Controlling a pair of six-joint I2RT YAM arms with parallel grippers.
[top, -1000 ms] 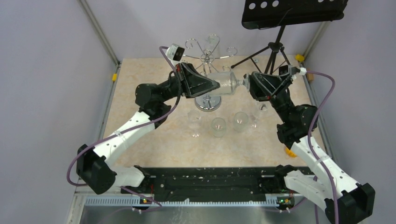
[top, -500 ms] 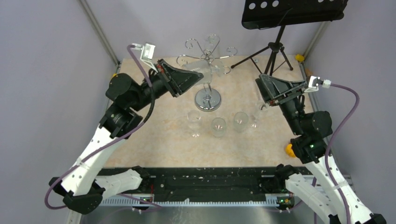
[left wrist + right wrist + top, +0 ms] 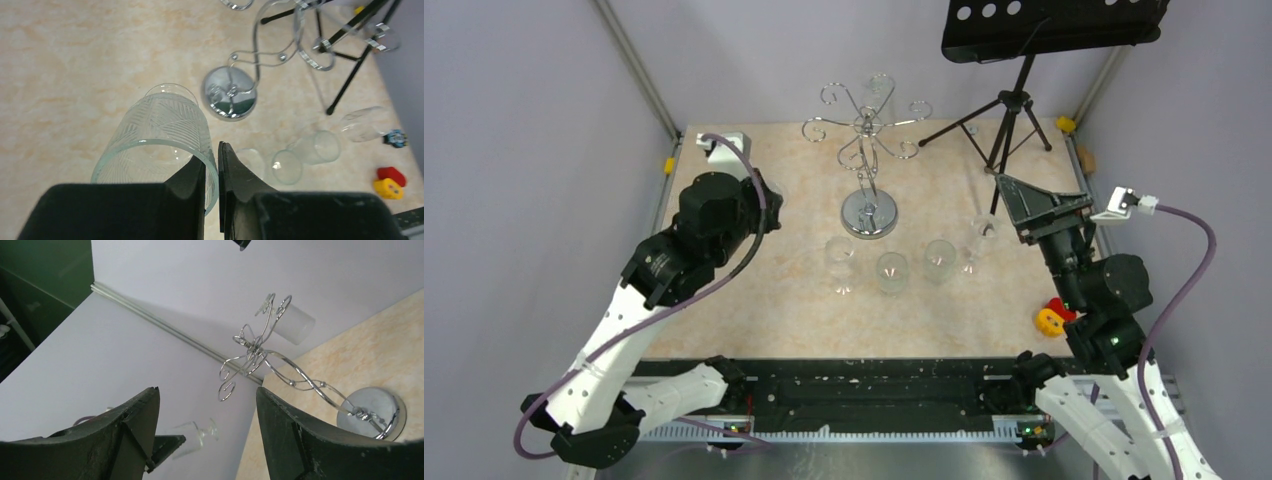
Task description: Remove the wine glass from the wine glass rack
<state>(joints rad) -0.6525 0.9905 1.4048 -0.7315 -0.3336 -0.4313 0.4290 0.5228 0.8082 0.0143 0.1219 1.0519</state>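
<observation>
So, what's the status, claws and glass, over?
Left claw shut on wine glass rim. Glass clear of wine glass rack. Right claw open, empty. Other glasses stand on table nearby.

I saw the beige surface (image 3: 754, 300) carrying the wine glass rack (image 3: 870, 214) near its centre. A row of glasses (image 3: 889, 272) stood nearer me, a tripod stand (image 3: 1012, 110) at the far right corner, and a toy (image 3: 1052, 318) by the right edge.

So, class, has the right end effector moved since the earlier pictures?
Yes: the right end effector backed off rightward, away from the wine glass rack.
</observation>
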